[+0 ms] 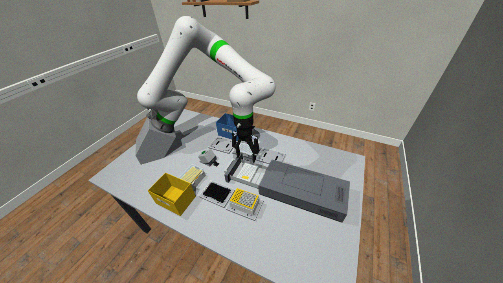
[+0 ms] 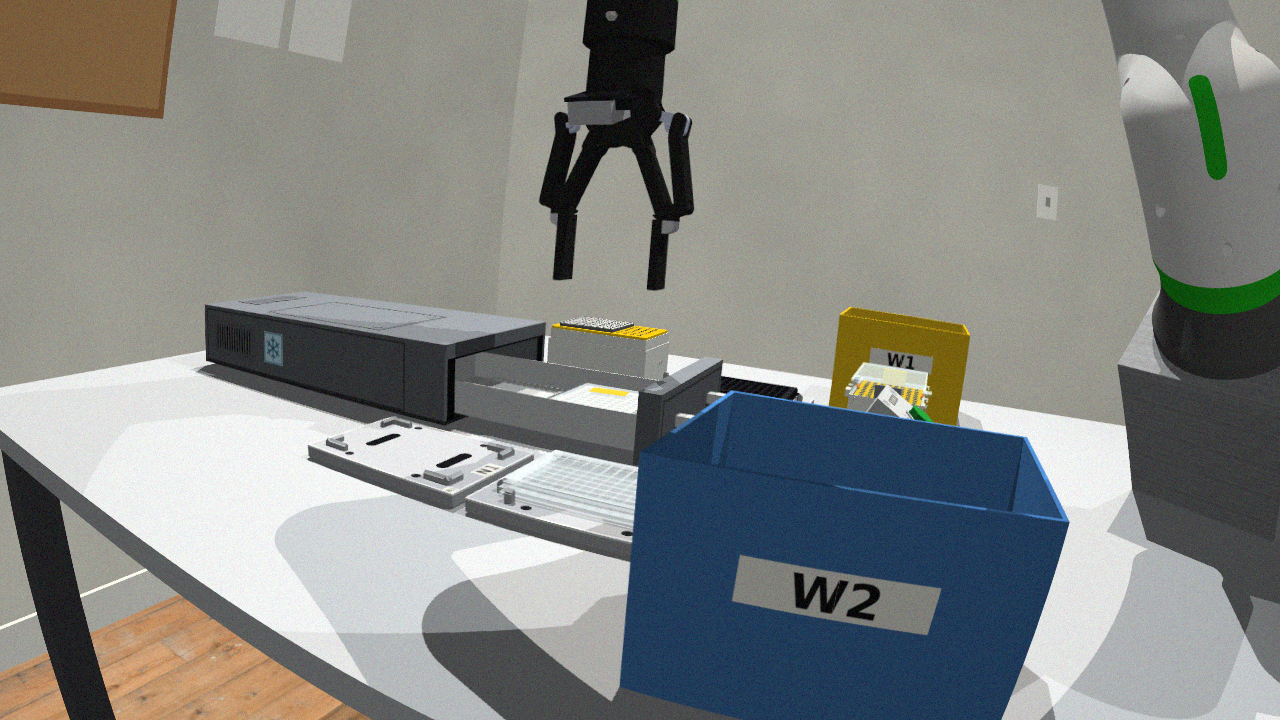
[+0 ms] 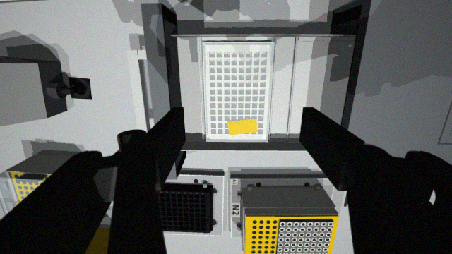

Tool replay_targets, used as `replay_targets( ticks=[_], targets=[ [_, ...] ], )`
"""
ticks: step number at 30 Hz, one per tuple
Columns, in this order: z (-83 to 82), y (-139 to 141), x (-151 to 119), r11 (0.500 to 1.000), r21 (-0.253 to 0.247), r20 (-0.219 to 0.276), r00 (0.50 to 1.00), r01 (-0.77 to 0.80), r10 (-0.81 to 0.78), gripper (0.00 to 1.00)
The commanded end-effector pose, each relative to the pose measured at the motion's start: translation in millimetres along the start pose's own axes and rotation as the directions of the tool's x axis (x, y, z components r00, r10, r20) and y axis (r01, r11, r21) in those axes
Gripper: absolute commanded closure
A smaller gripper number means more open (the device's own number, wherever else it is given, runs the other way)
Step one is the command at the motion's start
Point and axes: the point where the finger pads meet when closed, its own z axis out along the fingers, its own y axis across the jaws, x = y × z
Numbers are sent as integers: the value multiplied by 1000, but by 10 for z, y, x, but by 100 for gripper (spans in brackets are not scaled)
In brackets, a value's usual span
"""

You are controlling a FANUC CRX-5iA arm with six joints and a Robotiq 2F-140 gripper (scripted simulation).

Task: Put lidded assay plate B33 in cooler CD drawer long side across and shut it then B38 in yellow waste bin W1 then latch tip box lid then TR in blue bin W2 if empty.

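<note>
The white plate (image 3: 237, 91) with a yellow label lies flat in the open drawer (image 1: 244, 171) of the grey cooler (image 1: 304, 188). It sits in the place nearer the drawer's front, long side across the drawer, and a clear lid seems to cover it. My gripper (image 3: 242, 124) (image 2: 608, 268) is open and empty, well above the plate. The black plate (image 1: 216, 192) sits on its nest by the yellow bin W1 (image 1: 171, 193). The tip box (image 1: 192, 175) stands behind that bin. The yellow tip rack (image 3: 289, 226) on N2 shows dark holes on its left and pale rings on its right.
The blue bin W2 (image 2: 841, 555) stands upright at the back. Next to it lie a clear plate on a nest (image 2: 572, 479) and the empty N1 nest (image 2: 411, 447). The grey box with the green DONE key (image 1: 207, 157) is left of the drawer's front.
</note>
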Motion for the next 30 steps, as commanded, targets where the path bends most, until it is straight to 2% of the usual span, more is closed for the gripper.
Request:
replay_targets(
  ticks=[1,3,13,14,30],
  targets=[
    [10,-74,1,1000,-1,1,1000,0,0,36],
    [10,-74,1,1000,-1,1,1000,0,0,36],
    [106,-463,1,1000,-1,1,1000,0,0,41],
    [115,-502,1,1000,-1,1,1000,0,0,90],
    [249,-1046,1,1000,-1,1,1000,0,0,90]
  ],
)
